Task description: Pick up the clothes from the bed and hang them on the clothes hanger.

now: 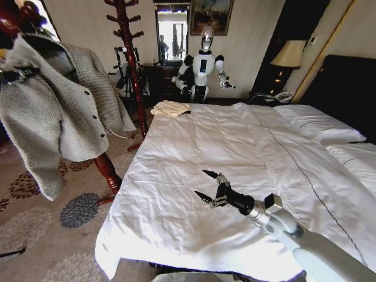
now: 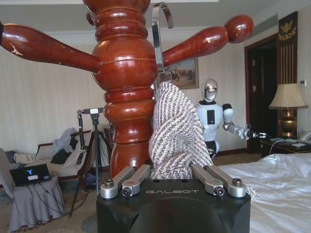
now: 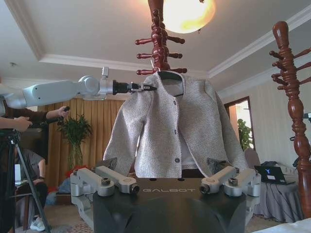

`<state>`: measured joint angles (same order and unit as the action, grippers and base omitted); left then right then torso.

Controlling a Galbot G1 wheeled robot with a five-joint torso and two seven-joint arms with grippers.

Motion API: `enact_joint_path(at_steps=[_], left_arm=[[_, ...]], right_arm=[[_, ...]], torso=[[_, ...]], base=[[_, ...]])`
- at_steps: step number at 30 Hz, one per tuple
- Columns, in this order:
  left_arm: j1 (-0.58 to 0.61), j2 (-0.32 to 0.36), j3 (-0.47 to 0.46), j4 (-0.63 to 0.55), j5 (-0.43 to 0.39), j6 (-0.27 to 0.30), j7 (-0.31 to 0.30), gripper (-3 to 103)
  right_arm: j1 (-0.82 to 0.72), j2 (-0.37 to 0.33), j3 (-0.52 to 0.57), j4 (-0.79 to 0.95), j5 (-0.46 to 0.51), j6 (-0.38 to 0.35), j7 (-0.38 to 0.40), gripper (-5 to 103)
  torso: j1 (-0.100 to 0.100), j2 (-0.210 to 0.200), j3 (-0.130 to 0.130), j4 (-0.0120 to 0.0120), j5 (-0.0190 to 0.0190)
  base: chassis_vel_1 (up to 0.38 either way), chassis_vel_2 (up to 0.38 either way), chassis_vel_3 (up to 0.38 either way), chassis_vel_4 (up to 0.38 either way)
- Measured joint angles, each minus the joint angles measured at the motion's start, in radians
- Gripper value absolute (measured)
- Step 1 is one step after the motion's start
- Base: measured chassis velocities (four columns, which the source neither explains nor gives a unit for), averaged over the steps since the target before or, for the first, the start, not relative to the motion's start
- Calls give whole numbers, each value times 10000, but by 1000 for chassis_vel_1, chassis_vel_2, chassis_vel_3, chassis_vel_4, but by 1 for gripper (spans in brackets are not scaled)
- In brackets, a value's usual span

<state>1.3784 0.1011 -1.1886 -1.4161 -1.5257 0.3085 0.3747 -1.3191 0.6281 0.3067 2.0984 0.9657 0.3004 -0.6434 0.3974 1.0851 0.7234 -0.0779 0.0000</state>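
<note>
Cardigan (image 1: 59, 111) at 9 o'clock in the head view, off the bed and up in the air beside the coat stand (image 1: 126, 64). Front unbuttoned, sleeves dangling, hem clear of the carpet.

Right wrist view: the garment sits squarely on the black hanger (image 3: 171, 76), both shoulders filled out. The silver hook (image 2: 158, 34) rises alongside the stand's trunk between two pegs; whether it already bears on a peg cannot be told.

Left hand (image 3: 146, 88) at the cardigan's shoulder, fingers pressed together on the knit or the hanger end beneath it. In its own wrist view the knit bulges right in front of the palm.

Bed (image 1: 176, 194) across the centre toward 3 o'clock: white duvet with nothing of the cardigan on it. A folded cream cloth (image 1: 170, 108) lies at the far corner, around 12 o'clock; not part of the job.

Right hand (image 1: 208, 187) at 5 o'clock, hovering low over the duvet, fingers spread, holding nothing.

Judgement: pickup done, garment on hanger done. Remaining: confirm the hook is seated on the stand, then let go.
</note>
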Motion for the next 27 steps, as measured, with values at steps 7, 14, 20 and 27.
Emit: enact_joint_path(at_steps=[7, 14, 20, 27], left_arm=[[400, 503, -195, 92, -147, 296, -130, 20], [675, 711, -170, 45, -83, 462, -184, 20], [714, 660, -74, -1, -60, 537, -198, 20], [599, 351, 69, -195, 263, 424, -134, 20]], right_arm=[[-6, 52, 19, -30, -32, 12, 0, 100], [118, 74, -14, -130, -35, 31, 0, 100], [299, 95, -100, -301, -7, 108, -8, 100], [464, 154, -289, -461, -10, 127, -12, 100]], torso=[[0, 0, 0, 0, 1], [0, 0, 0, 1, 0], [-1, 0, -1, 0, 2], [-1, 0, -1, 0, 4]], base=[[0, 0, 0, 0], [0, 0, 0, 0], [0, 0, 0, 0], [0, 0, 0, 0]])
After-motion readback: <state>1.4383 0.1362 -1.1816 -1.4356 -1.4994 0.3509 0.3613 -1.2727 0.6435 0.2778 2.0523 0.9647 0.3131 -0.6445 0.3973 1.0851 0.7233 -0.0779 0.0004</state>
